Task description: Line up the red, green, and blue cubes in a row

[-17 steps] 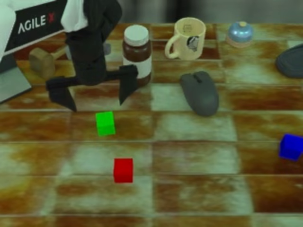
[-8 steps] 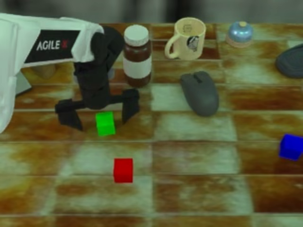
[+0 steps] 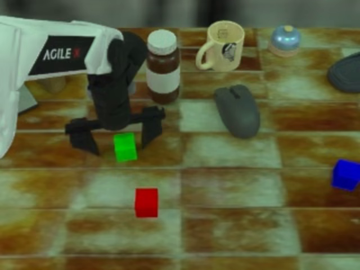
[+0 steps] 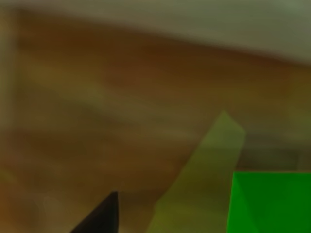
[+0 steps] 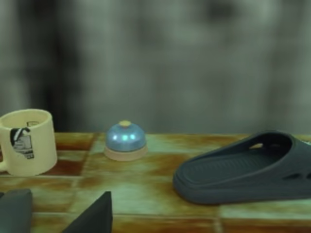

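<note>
Left wrist view: your green cube (image 4: 269, 201) cut by frame edge, desk (image 4: 121, 97) blurred | top view: slipper (image 3: 346, 72) cropped at right | your right pincer out of view

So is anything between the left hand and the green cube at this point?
Nothing visible. The left hand is open, its fingers standing either side of the green cube at its far edge, not touching it. The jar stands behind the hand, clear of the gap. The red cube lies nearer the front, apart.
</note>
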Robot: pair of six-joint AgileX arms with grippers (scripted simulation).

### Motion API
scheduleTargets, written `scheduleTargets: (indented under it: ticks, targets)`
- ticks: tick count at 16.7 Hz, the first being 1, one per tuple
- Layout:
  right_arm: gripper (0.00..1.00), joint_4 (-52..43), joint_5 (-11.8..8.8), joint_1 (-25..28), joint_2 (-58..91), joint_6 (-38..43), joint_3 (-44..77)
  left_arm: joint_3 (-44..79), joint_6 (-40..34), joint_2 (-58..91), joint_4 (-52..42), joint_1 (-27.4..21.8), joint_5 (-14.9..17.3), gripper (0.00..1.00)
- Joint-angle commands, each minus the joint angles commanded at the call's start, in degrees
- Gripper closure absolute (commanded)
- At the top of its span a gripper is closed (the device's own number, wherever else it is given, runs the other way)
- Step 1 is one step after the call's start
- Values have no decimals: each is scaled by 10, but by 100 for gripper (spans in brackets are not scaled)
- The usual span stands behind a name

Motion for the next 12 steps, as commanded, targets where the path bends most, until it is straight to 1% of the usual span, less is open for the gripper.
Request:
scheduleTargets:
  ticks: [9,10,12]
  targets:
    - [0,0,0,0,0,0,0,0,0,0,0,0,0,98]
    - [0,0,0,0,0,0,0,0,0,0,0,0,0,100]
    - [0,0,0,0,0,0,0,0,0,0,0,0,0,100]
